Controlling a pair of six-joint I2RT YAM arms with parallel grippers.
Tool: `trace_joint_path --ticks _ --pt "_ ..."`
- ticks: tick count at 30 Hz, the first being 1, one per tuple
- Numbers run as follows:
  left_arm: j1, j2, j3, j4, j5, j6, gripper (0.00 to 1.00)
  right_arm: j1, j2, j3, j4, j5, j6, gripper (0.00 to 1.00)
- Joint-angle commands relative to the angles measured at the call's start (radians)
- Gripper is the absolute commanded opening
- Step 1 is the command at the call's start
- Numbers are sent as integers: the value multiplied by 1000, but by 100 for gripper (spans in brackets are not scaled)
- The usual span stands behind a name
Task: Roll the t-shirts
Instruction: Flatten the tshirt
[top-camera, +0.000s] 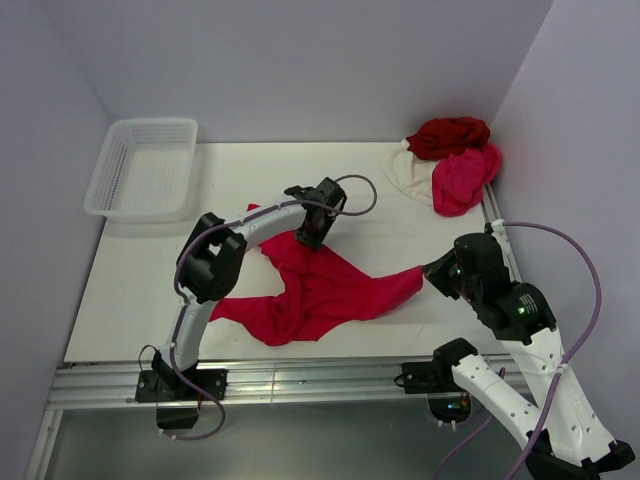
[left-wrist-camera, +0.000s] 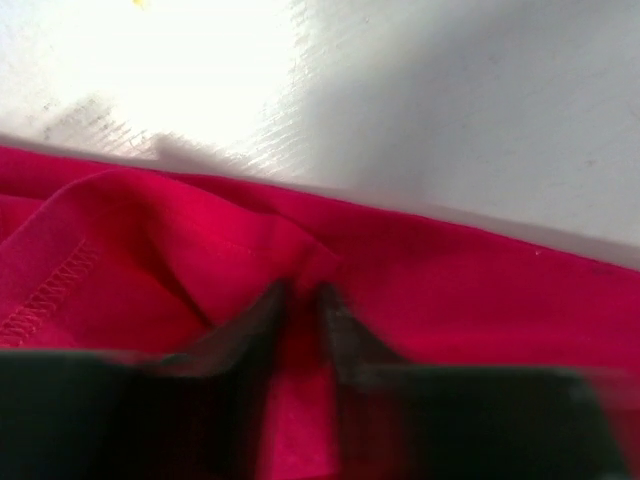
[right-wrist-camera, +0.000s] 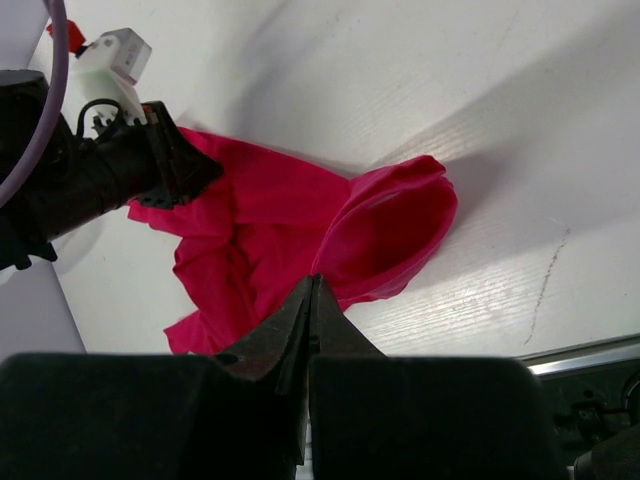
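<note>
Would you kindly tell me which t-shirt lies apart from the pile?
The bright crimson t-shirt, mid-table; the dark red, pink and cream ones are heaped far right.

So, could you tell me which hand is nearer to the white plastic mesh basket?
Left. The left hand is on the crimson cloth t-shirt mid-table, right of the white mesh basket; the right hand grips the shirt's right end, farther off.

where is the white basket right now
In the top view, the white mesh basket sits at the far left corner of the table, opposite the pile of t-shirts in the far right corner.
</note>
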Motion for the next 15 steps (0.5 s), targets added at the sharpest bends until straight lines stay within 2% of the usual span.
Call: trace_joint_path --ticks 1,3,8,10,11,12,14,15 --pt "-4 6 8 -7 -27 12 17 -6 10 -9 35 6 0 0" --pt "-4 8 26 -28 -35 13 1 -6 9 -11 38 7 1 0" --pt "29 -62 69 -91 -106 -65 0 -6 21 -15 41 15 -5 0" --pt "107 -128 40 -99 -104 -184 0 -6 51 -38 60 -2 -28 0" --pt "146 -220 12 -99 -75 -233 0 -7 73 -40 48 -14 -31 0" --pt "240 -272 -73 -82 -54 -335 1 -10 96 -41 35 -22 -34 0" --pt "334 -443 -190 -43 15 -411 0 -10 137 -46 12 -37 -42 0" --pt "406 -499 -300 -6 11 -436 0 -10 133 -64 12 -37 -40 0"
